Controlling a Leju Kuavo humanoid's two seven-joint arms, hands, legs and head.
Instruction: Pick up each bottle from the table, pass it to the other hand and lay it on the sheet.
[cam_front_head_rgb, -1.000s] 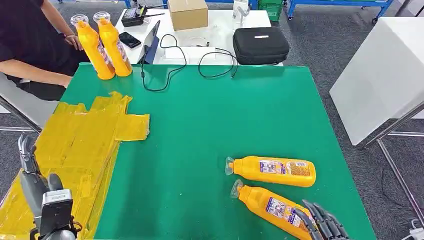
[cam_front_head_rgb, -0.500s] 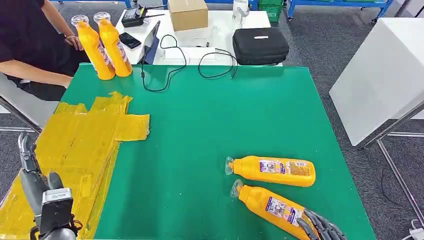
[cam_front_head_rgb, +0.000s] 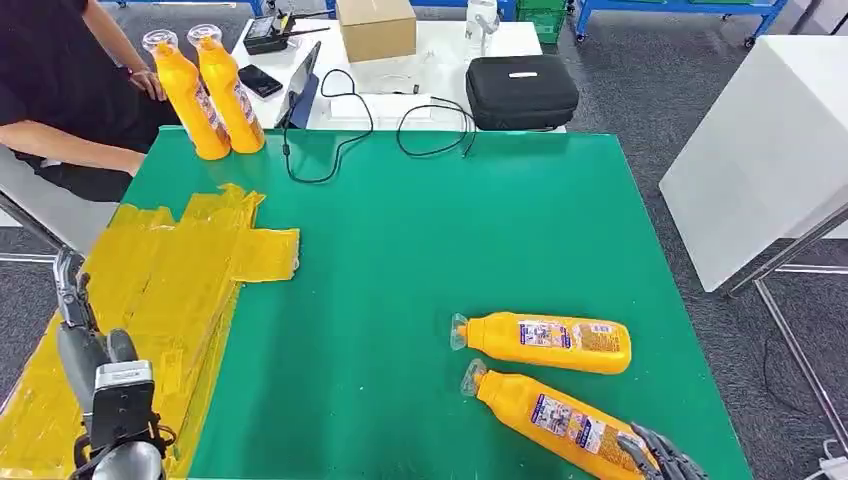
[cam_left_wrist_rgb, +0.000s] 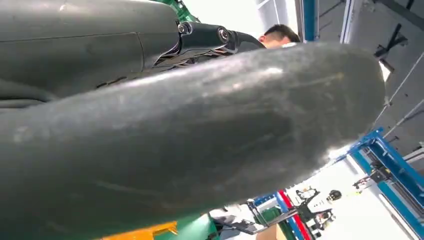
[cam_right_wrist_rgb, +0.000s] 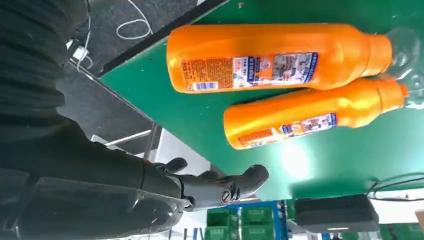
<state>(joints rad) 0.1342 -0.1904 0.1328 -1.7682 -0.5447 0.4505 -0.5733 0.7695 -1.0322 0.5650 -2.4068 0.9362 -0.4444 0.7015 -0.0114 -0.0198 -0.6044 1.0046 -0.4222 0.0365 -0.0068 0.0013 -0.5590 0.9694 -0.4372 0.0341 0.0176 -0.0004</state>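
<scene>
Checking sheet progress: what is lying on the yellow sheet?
No bottles on the sheet. The left hand hovers over its near part and covers that patch.

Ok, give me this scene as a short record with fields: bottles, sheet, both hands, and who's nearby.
lying bottles: two orange bottles on their sides on the green table, nearer bottle, farther bottle
standing bottles: two upright at the far left corner
sheet: yellow sheet on the table's left side, no bottle on it
right hand: open, at the nearer bottle's base end
left hand: holds nothing, over the sheet
person: seated at far left
</scene>
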